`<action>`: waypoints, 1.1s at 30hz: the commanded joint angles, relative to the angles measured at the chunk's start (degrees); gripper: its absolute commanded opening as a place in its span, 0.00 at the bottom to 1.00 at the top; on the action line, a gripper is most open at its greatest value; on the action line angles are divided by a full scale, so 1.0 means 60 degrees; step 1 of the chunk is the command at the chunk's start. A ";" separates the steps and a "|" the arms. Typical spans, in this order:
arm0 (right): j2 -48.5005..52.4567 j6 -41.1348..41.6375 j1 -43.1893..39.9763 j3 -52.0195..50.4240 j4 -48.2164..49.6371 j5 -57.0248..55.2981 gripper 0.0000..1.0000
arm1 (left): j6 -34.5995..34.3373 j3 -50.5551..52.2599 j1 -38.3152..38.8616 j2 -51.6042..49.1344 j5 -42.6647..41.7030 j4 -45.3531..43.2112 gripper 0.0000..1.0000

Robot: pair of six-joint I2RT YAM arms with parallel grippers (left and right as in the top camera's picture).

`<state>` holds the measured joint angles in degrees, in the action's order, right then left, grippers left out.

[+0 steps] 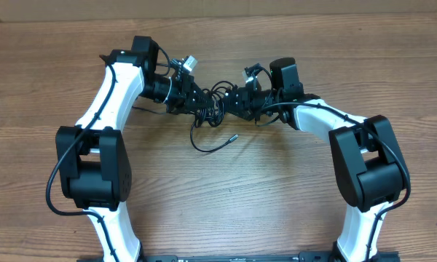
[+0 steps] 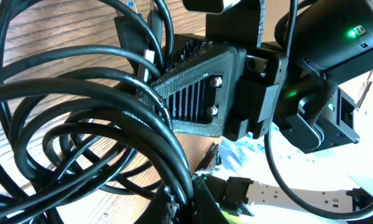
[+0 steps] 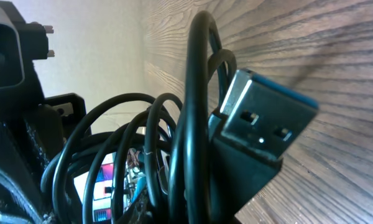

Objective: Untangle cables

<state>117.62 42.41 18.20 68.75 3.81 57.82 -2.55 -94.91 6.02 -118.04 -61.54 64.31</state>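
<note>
The left hand (image 1: pixel 198 102) is closed on the knotted cables (image 1: pixel 213 109). A loose cable end hangs above the tabletop (image 1: pixel 226 196), just on the robot's side of that hand. The right hand (image 1: pixel 238 102) meets the bundle opposite it; I cannot tell whether it grips.

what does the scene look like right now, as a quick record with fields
surface: wooden table
cables: black tangled bundle between the two grippers, one end out over the table
left gripper: shut on the cables
right gripper: at the bundle, grip unclear
usb plug: metal with blue insert, close to the right wrist camera
loose end: hanging in the air, free
</note>
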 commanded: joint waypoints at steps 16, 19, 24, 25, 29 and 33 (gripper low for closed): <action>0.0058 -0.0958 -0.0004 -0.0022 -0.2109 -0.1446 0.04 | 0.0339 -0.0153 0.0069 0.0015 0.4674 -0.0251 0.04; 0.0058 -0.1330 -0.0142 -0.0022 -0.2677 -0.1745 0.04 | -0.0004 -0.0153 0.0055 0.0015 0.5880 -0.0368 0.04; 0.0058 -0.1526 -0.0619 -0.0022 -0.3534 -0.1738 0.04 | -0.0998 -0.0153 0.0055 0.0015 0.8408 -0.0543 0.04; 0.0058 -0.1687 -0.0714 -0.0022 -0.3708 -0.1741 0.04 | -0.1177 -0.0153 0.0055 0.0015 0.8808 -0.0546 0.04; 0.0058 -0.2226 -0.1162 -0.0022 -0.4477 -0.1909 0.04 | -0.1628 -0.0153 0.0047 0.0015 0.9981 -0.0546 0.04; 0.0058 -0.2455 -0.1570 -0.0022 -0.5147 -0.2437 0.04 | -0.2000 -0.0138 0.0044 0.0015 1.0892 -0.0543 0.04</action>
<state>117.64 31.53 13.02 69.06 -24.36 49.45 -10.28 -94.91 9.43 -118.04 -14.87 61.73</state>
